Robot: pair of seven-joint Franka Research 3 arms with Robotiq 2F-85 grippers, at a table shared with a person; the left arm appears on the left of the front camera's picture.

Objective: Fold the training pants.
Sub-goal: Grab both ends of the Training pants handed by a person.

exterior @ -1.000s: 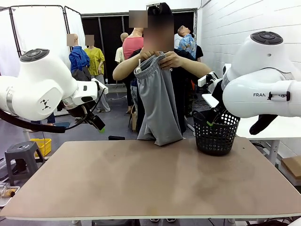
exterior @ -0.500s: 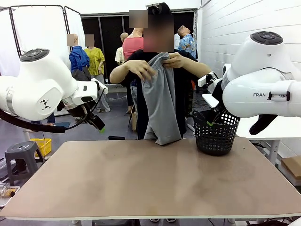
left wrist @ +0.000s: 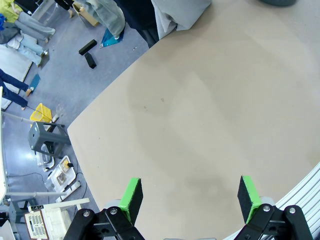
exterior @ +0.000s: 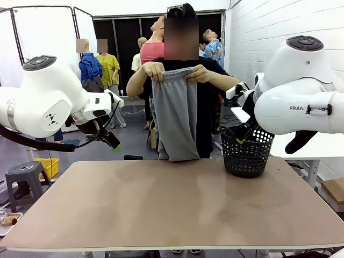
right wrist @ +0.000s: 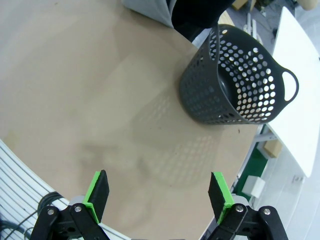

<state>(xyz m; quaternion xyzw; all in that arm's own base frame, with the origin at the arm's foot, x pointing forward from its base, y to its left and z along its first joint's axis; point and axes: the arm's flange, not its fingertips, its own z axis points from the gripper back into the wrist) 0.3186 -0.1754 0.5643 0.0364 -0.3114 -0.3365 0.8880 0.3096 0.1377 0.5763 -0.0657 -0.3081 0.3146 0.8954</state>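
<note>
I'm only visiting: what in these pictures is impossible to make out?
Front view: the training pants hang down to the table's far edge; whether their ends touch it cannot be told.
Left wrist view: the top edge cuts the pants off, leaving just a corner.
Front view: the right arm covers the black basket's upper right rim.

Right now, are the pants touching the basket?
Apart. In the front view the pants hang clear to the left of the basket, with the person's dark top showing in the gap between them.
</note>
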